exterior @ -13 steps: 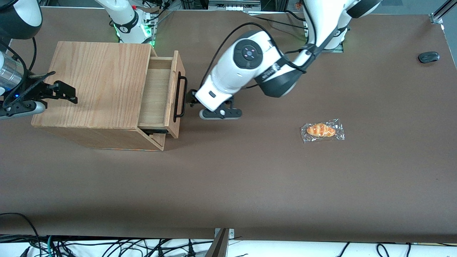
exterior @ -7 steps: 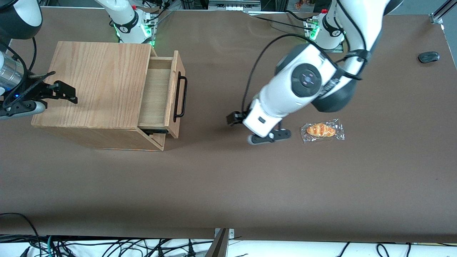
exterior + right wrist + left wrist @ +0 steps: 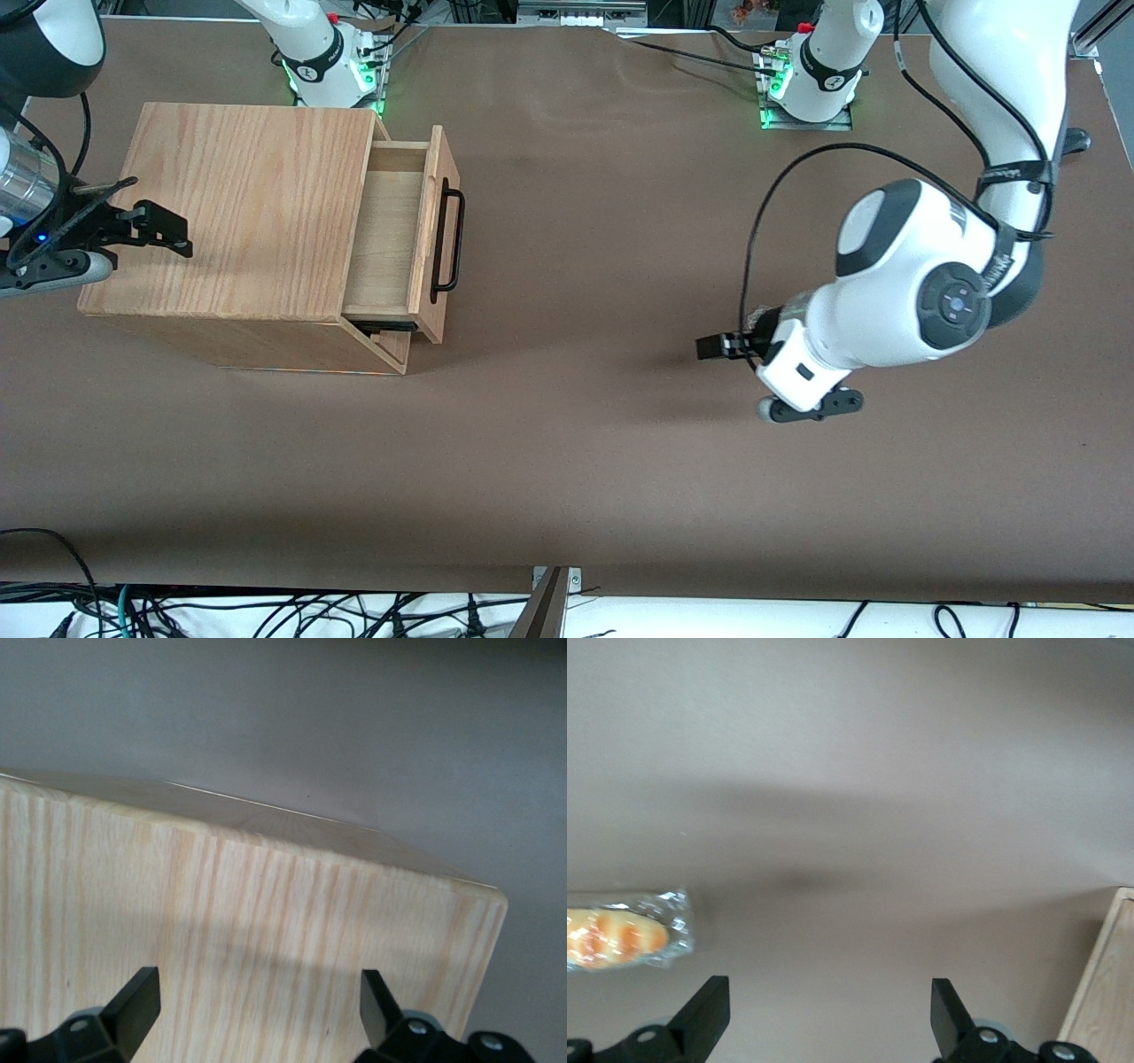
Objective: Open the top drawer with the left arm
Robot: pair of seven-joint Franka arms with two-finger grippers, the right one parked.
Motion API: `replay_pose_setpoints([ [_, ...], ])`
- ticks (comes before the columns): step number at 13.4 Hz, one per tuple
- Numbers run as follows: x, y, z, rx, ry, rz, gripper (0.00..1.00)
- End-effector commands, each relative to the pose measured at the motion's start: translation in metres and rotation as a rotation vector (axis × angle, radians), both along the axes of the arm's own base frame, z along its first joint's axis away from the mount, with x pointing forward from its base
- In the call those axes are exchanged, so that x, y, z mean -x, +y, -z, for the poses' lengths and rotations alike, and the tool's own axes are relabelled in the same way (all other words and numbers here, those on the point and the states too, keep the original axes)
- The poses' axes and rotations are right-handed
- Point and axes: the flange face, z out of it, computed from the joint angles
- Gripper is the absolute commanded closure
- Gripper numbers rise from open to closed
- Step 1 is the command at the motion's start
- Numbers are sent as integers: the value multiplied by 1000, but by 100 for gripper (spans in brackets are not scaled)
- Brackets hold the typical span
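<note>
Top drawer: the light-oak top drawer with its long black bar handle [image 3: 447,239] stands pulled out of the wooden box cabinet [image 3: 239,230], left of frame, unchanged.
Left arm: the glossy white left arm [image 3: 921,292] has swung away to the right.
Gripper: the black two-finger gripper [image 3: 828,1023], fingers spread wide and empty, is between the cabinet and the plastic-wrapped orange bread roll [image 3: 620,937].

Your black two-finger gripper [image 3: 830,1010], spread wide about 4 o'clock from the light-oak wooden cabinet [image 3: 239,230], shows only fingertips in the wrist view. The frame edge there clips the clear-wrapped orange bread roll [image 3: 620,937] and the cabinet too.
</note>
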Motion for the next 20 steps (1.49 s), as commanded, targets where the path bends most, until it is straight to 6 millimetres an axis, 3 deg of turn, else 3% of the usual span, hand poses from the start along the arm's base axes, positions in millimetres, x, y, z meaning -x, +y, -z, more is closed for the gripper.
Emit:
replay_pose_setpoints([
  [1, 2, 38, 4, -19, -4, 54, 0],
  [3, 1, 77, 12, -59, -17, 99, 0],
  [4, 6, 83, 11, -66, -30, 158, 0],
  [7, 24, 136, 9, -142, -76, 273, 0],
  [9, 45, 186, 4, -117, -121, 326, 0],
  [12, 89, 228, -45, -150, -178, 436, 0],
  [16, 139, 222, -133, -177, -138, 495, 0],
  [19, 147, 214, -181, -208, -156, 506, 0],
  [20, 146, 216, -187, -207, -167, 500, 0],
])
